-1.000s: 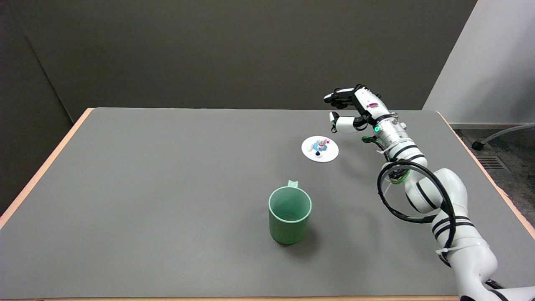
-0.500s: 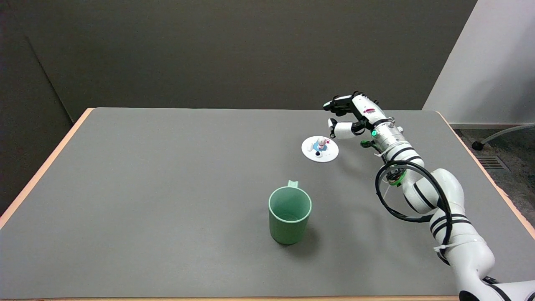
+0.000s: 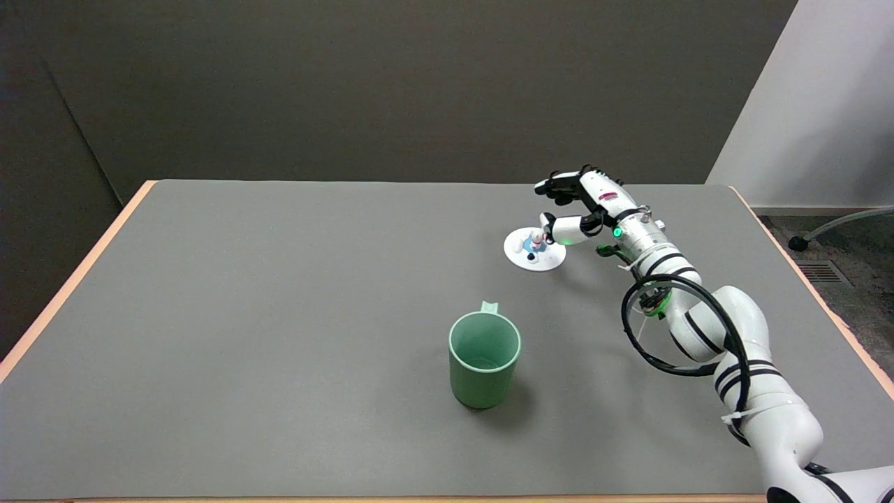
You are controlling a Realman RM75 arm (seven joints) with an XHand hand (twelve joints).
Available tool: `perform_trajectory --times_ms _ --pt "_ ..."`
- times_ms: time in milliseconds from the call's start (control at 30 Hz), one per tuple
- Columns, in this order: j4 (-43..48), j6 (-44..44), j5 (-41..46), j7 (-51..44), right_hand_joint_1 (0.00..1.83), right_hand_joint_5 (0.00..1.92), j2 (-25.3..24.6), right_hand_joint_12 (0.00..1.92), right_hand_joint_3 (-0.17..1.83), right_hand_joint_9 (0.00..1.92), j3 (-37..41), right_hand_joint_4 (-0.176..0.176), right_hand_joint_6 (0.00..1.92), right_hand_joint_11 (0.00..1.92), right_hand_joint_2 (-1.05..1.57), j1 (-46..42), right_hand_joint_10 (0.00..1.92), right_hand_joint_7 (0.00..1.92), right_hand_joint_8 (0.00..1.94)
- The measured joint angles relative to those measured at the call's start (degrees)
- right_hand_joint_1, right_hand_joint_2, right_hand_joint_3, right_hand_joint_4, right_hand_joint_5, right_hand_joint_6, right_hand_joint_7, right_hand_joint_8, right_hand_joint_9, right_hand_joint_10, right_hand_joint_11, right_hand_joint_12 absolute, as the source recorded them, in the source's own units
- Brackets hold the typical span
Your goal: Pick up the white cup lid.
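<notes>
**Right hand lowered to the lid's far-right rim**

Change since the earlier frames: the right hand (image 3: 583, 206), black and white with many fingers, has come down from a raised spot beyond the lid. Its thumb now reaches over the lid's right rim; whether it touches cannot be told. The lid and mug have not shifted.

Item 1. Flat round white cup lid (image 3: 534, 250) with a small coloured figure at its centre. Lies flat on the tabletop, right of centre, toward the far edge.

Item 2. Right hand. Fingers (image 3: 555, 187) spread and released, grasping nothing; upper fingers extend leftward above the lid's far side, thumb below them.

Item 3. Pale green plastic mug (image 3: 484, 359), upright, open, handle turned to the far side. Stands nearer the camera than the lid, well apart from it.

Item 4. Grey tabletop (image 3: 279, 314) with a tan wooden border. Wide bare surface lies left of the lid and mug; a narrower strip separates the lid from the far edge.
</notes>
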Motion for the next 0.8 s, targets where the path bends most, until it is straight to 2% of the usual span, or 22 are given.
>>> perform_trajectory --times_ms 167,200,233,700,800 --pt "0.34 0.01 -0.86 0.00 0.85 0.78 0.00 1.14 0.92 0.68 -0.72 0.071 0.21 0.00 0.69 0.00 0.31 0.79 0.18" --pt "0.39 0.01 -0.99 0.00 0.88 0.78 0.00 1.14 0.81 0.68 -0.80 0.071 0.21 0.00 0.73 0.00 0.28 0.78 0.20" --pt "0.45 0.01 -1.23 0.00 0.89 0.78 0.02 1.13 0.79 0.68 -0.98 0.069 0.21 0.00 0.75 0.00 0.27 0.77 0.20" --pt "1.33 0.00 -4.06 0.01 0.93 0.75 0.45 1.07 0.87 0.65 -2.58 0.045 0.19 0.00 0.73 0.00 0.29 0.71 0.17" --pt "1.59 0.01 -4.68 0.00 0.94 0.74 0.51 1.06 0.87 0.65 -2.81 0.049 0.19 0.00 0.73 0.00 0.29 0.71 0.17"
